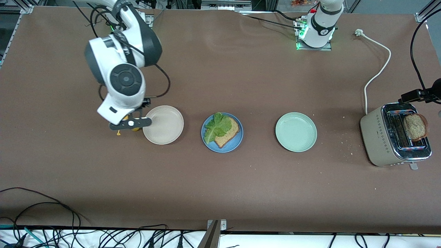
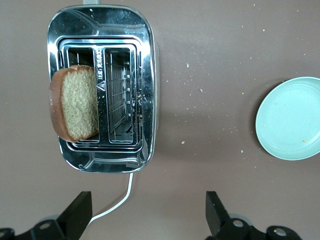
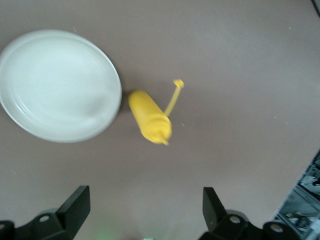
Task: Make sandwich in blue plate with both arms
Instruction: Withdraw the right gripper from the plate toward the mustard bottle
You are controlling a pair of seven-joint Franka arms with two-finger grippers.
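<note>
The blue plate lies mid-table and holds one brown toast slice with a green lettuce leaf on top. A second toast slice stands in a slot of the beige toaster at the left arm's end; it also shows in the left wrist view. My left gripper hangs over the toaster, open and empty. My right gripper hangs beside the beige plate, over a yellow bottle, open and empty.
A beige plate lies toward the right arm's end, with a yellow squeeze bottle lying beside it. A mint-green plate lies between the blue plate and the toaster. The toaster's white cord runs toward the bases. Crumbs lie round the toaster.
</note>
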